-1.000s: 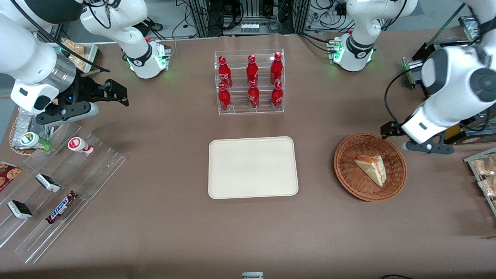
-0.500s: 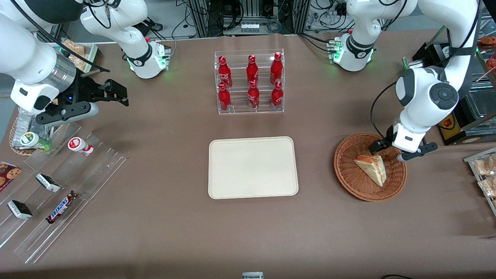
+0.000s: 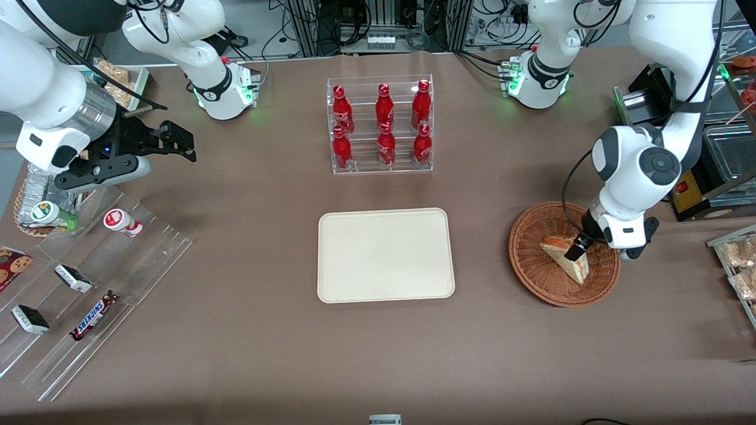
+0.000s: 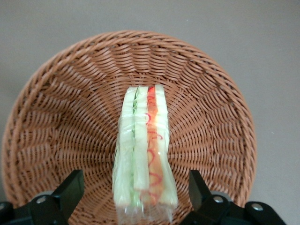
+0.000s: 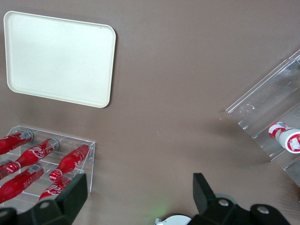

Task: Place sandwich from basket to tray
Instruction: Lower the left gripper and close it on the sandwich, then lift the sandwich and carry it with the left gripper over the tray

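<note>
Brown desk [image 3: 266, 354] is carrying one cream tray [image 3: 386, 255] at centre, one wicker basket [image 3: 531, 271] toward the working arm's end, and one sandwich [image 3: 561, 257] lying in that basket. Also counting six red bottles [image 3: 384, 125] in a clear stepped rack [image 3: 380, 165] farther from the front camera than the tray, plus clear racks [image 3: 88, 295] toward the parked arm's end holding two small yogurt-type bottles [image 3: 123, 223], two dark wrapped bars [image 3: 73, 278] and one Snickers bar [image 3: 94, 315]. Bagged pastries [image 3: 741, 265] are sitting at the working arm's edge of the desk. Claw [image 4: 136, 199] is sitting low over the basket, spread wide, one finger on each side of the sandwich; in the wrist view both fingers [image 4: 70, 187] are standing clear of the bread with a gap either side, so it is gripping nothing. Sandwich is standing on edge, green and red-orange filling layers facing up at the wrist camera, wrapped in clear film. Tray top is bare. Open desk is running between basket and tray with nothing in the path; the bottle rack is standing well apart from that lane. Basket rim is low, and the sandwich is resting near the basket's middle, well inside the rim.
</note>
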You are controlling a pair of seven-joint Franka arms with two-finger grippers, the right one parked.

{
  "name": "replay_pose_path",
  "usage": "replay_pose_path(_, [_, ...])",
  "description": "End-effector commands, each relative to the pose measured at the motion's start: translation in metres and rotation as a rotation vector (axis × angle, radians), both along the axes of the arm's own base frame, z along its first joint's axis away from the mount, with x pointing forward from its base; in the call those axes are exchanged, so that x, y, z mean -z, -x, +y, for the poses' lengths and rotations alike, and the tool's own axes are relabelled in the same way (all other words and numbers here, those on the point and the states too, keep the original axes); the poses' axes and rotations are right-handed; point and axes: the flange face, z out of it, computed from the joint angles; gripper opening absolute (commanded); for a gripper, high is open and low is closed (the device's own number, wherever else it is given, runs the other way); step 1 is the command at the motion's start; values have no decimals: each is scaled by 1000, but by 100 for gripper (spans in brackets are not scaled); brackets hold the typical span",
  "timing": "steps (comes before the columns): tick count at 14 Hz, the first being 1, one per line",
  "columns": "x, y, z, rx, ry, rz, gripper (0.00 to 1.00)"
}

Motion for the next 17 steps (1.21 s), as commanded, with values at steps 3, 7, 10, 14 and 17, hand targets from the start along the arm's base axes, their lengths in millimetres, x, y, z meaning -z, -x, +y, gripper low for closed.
replay_pose_path(3, [8,-7,-7,-37,4,-1,2])
replay_pose_path(7, [-30,-46,-53,63,-13,73,1])
replay_pose_path(10, [-50,-74,-152,225,-30,138,1])
replay_pose_path(14, [-42,-52,-272,394,-29,77,3])
replay_pose_path(17, [-30,-18,-353,511,-8,-5,4])
